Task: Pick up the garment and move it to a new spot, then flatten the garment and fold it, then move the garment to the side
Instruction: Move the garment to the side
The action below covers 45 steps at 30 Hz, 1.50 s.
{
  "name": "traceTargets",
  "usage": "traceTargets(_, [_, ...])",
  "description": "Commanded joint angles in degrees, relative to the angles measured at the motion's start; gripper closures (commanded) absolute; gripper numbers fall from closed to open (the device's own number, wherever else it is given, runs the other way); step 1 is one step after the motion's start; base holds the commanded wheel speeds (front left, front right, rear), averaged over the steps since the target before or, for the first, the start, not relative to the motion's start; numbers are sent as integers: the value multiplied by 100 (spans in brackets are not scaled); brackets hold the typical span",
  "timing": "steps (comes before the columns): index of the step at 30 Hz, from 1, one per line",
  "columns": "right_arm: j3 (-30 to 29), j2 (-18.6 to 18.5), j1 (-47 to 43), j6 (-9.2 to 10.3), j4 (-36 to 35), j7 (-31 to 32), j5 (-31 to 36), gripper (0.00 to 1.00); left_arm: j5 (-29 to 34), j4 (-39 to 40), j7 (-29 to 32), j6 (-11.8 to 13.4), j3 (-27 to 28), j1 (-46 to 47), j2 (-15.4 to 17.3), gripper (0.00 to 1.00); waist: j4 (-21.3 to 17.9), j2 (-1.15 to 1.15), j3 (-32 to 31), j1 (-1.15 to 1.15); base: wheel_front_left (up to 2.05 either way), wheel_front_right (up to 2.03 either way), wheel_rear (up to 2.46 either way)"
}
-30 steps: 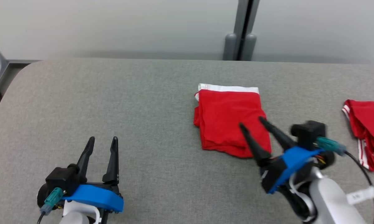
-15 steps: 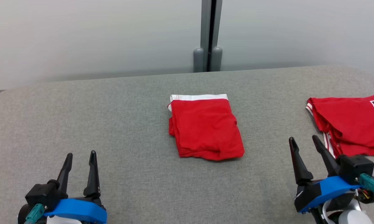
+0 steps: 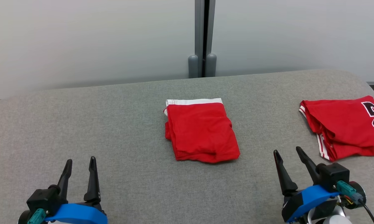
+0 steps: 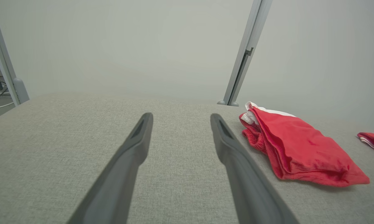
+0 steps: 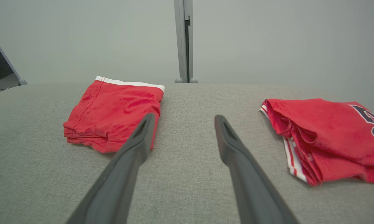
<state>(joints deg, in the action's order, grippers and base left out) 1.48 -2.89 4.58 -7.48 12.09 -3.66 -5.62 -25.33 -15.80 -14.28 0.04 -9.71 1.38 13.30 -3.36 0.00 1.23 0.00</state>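
Note:
The garment (image 3: 201,130) is red with a white band along its far edge. It lies folded into a neat rectangle at the middle of the grey padded table (image 3: 112,124), and shows in the left wrist view (image 4: 299,146) and the right wrist view (image 5: 112,109). My left gripper (image 3: 81,159) hovers open at the near left, well apart from it, fingers empty (image 4: 181,115). My right gripper (image 3: 287,150) stands open at the near right, empty (image 5: 184,116), between the folded garment and a second red piece.
A red jersey (image 3: 342,127) with white side stripes and a black number lies folded at the table's right end (image 5: 327,130). A grey post (image 3: 202,37) stands against the pale wall behind the table. The table's corners are rounded.
My right gripper has drawn back from over the folded garment's near edge to the near right. The head camera has turned, bringing the jersey into fuller view. The garment lies as before.

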Motion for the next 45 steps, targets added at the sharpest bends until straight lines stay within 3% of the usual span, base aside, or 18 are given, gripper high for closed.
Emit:
traceTargets(1, [19, -5, 81, -4, 19, -22, -13, 0, -27, 29, -4, 34, 14, -29, 3, 0, 10, 0, 5, 0, 0, 0, 0])
traceTargets(22, [94, -2, 381, -4, -23, 150, -229, 0, -54, 419, 146, 180, -64, 70, 56, 0, 135, 0, 257, 0, 0, 0, 0])
traceTargets(29, [254, -4, 1405, -4, 331, 1500, -509, 0, 31, 608, 229, 136, -179, 416, 78, 0, 347, 0, 734, 0, 0, 0, 0])
traceTargets(37, [-183, -5, 2887, -4, 1716, 2814, -565, 0, 112, 583, 219, -3, -423, 887, -16, 0, 898, 0, 1296, 0, 0, 0, 0])
traceTargets(45, [-486, -10, 3593, -4, 3129, 3325, -14, 0, 127, 245, 118, -171, -632, 1235, -170, 0, 1296, 0, 1481, 0, 0, 0, 0])
